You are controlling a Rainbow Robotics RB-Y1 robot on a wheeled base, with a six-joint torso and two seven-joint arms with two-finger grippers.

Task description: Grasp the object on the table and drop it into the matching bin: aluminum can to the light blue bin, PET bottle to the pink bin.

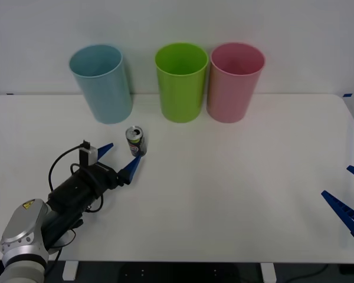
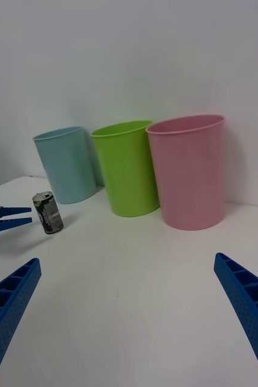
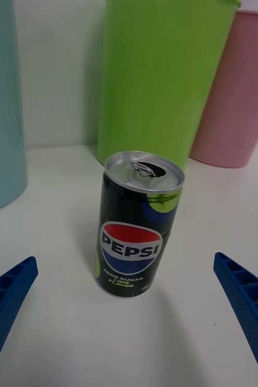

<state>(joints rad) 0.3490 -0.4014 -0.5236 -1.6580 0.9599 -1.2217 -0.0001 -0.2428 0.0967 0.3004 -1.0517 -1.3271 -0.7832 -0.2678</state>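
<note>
The aluminum can [image 1: 135, 140], small and dark with a silver pull-tab top, stands upright on the white table [image 1: 236, 177] just in front of the light blue bin [image 1: 101, 82]. My left gripper [image 1: 123, 154] is open and low over the table, its two blue fingers reaching either side of the can's near face without touching it. In the left wrist view the can [image 3: 138, 224] stands centred just beyond the fingertips [image 3: 20, 278]. The pink bin [image 1: 236, 81] stands at the back right. My right gripper [image 1: 336, 181] waits open at the table's right edge.
A lime green bin [image 1: 181, 81] stands between the light blue and pink bins along the table's far edge. The right wrist view shows the can [image 2: 48, 213] beside the light blue bin [image 2: 66, 163], with the left gripper [image 2: 11, 216] next to it.
</note>
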